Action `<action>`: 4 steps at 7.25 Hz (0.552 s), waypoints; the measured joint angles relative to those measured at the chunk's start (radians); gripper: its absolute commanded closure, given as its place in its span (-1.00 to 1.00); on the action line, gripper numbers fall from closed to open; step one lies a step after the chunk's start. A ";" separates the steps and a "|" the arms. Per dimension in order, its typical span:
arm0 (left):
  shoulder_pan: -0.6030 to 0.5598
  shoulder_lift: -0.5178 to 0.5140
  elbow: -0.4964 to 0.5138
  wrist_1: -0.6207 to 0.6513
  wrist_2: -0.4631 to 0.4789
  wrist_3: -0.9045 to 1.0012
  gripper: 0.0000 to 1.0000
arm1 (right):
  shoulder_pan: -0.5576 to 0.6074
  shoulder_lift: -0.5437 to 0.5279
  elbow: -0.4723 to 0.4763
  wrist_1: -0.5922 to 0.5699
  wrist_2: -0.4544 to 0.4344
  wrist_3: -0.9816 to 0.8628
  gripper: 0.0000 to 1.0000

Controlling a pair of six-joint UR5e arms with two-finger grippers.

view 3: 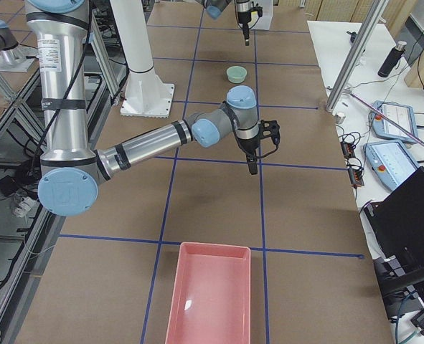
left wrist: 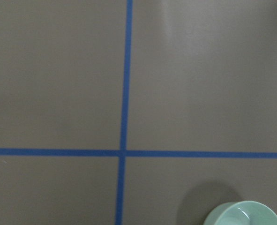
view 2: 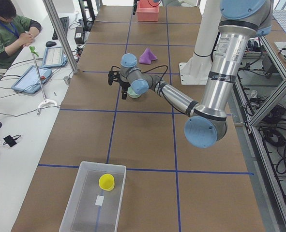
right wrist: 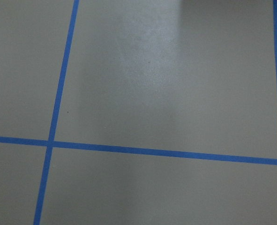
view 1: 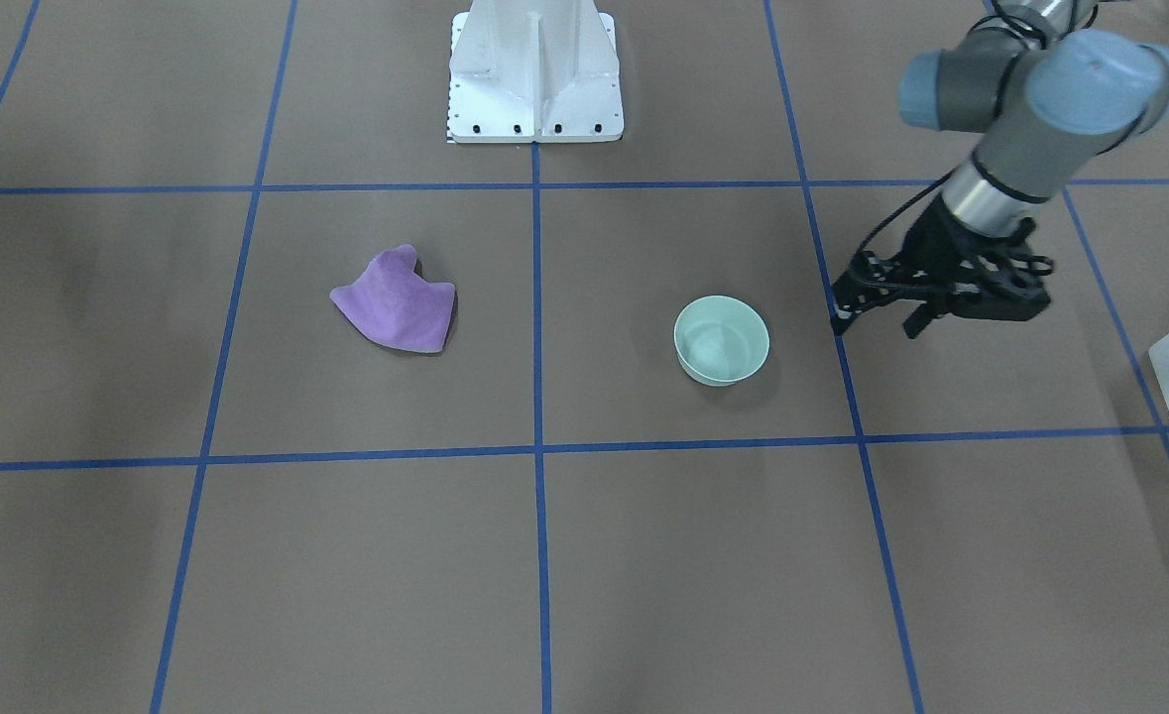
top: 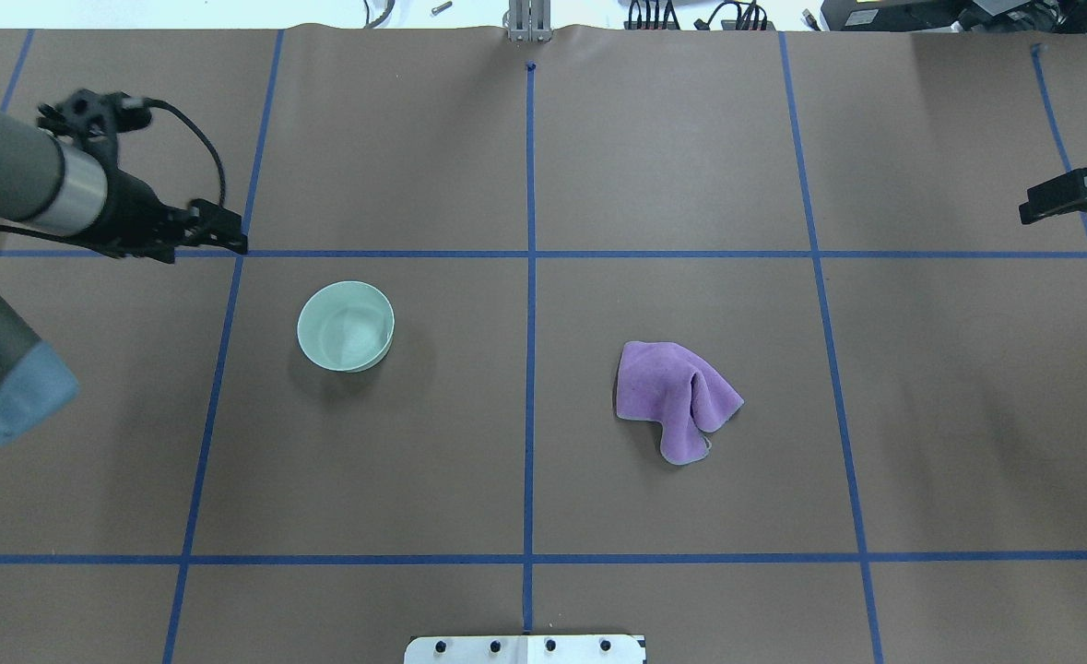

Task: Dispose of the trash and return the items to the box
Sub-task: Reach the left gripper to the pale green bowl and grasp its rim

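In the front-facing view the left gripper hangs near the mint-green bowl, jaws apart and empty, likely lining up a grasp. Overhead, the right gripper sits far aside, and I cannot tell how its jaws stand. From the left end, the yellow cup lies inside the box.

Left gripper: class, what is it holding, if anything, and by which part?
Nothing. The left gripper is open and empty, beside the green bowl but apart from it.

Brown table cover is gridded with blue tape. A seated operator in green is seen near two tablets. A dark bottle is stood upright.
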 measured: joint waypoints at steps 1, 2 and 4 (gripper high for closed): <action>0.094 -0.019 0.023 -0.003 0.086 -0.040 -0.66 | 0.000 0.000 -0.001 -0.001 0.000 0.000 -1.00; 0.155 -0.038 0.053 -0.006 0.139 -0.055 -0.06 | -0.001 0.000 -0.004 -0.001 0.000 0.001 -1.00; 0.214 -0.061 0.089 -0.021 0.180 -0.066 1.00 | -0.001 0.000 -0.009 0.000 0.000 0.000 -1.00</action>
